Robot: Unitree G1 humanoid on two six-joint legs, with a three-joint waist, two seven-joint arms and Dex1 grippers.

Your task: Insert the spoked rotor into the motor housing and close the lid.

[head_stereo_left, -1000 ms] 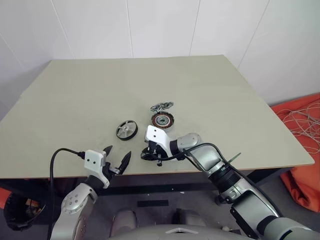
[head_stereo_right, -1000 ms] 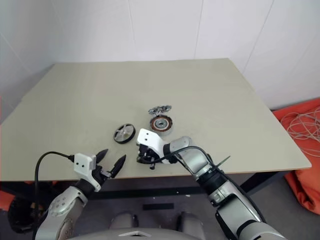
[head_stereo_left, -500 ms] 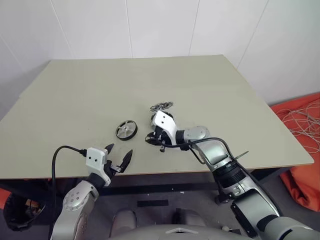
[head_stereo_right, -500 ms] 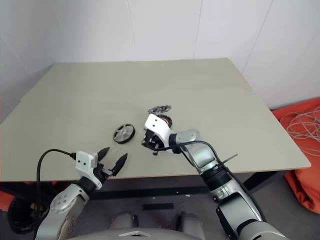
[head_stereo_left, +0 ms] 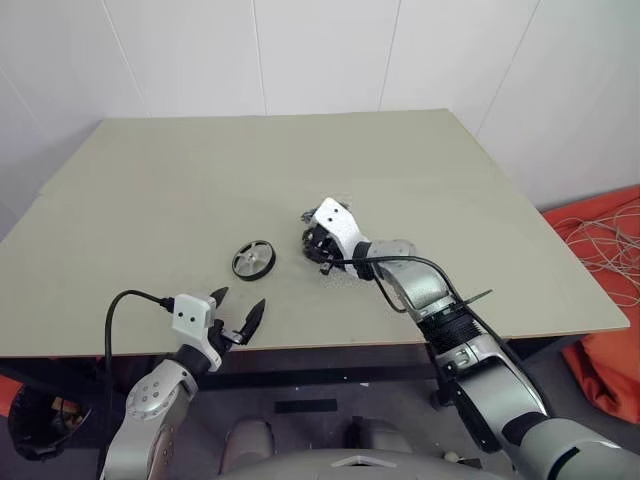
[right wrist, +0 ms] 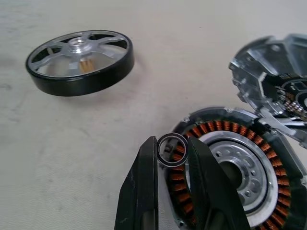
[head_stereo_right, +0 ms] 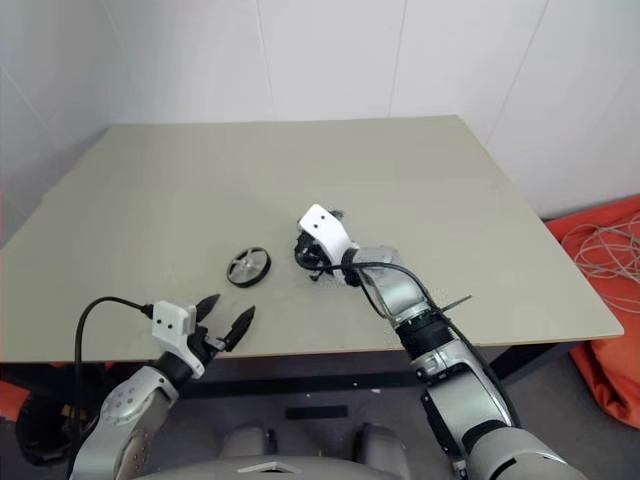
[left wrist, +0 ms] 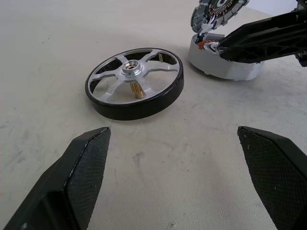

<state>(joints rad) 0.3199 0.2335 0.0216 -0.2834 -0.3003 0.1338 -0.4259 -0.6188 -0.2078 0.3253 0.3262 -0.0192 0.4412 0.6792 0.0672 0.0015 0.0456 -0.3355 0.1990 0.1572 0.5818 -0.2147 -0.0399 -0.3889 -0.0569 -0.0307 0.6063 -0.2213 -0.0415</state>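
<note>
The spoked rotor [head_stereo_left: 253, 259], black-rimmed with silver spokes, lies flat on the table [head_stereo_left: 180, 180], left of the motor housing [right wrist: 240, 167]. The housing shows copper windings around a silver centre. The openwork silver lid [right wrist: 276, 91] leans against the housing's far side. My right gripper [right wrist: 171, 152] is shut on a small dark ring [right wrist: 171, 149], held over the housing's near rim. In the head views this gripper [head_stereo_left: 316, 245] covers most of the housing. My left gripper [head_stereo_left: 237, 312] hovers open and empty near the table's front edge, pointing at the rotor [left wrist: 135, 82].
The table's front edge [head_stereo_left: 300, 345] runs just under my left gripper. An orange heap with loose white cables [head_stereo_left: 610, 260] lies on the floor beyond the table's right side. White walls close in behind the table.
My right gripper, still holding the small ring, has swung from near the front edge away and rightward to the motor housing. The left gripper and the rotor have stayed put.
</note>
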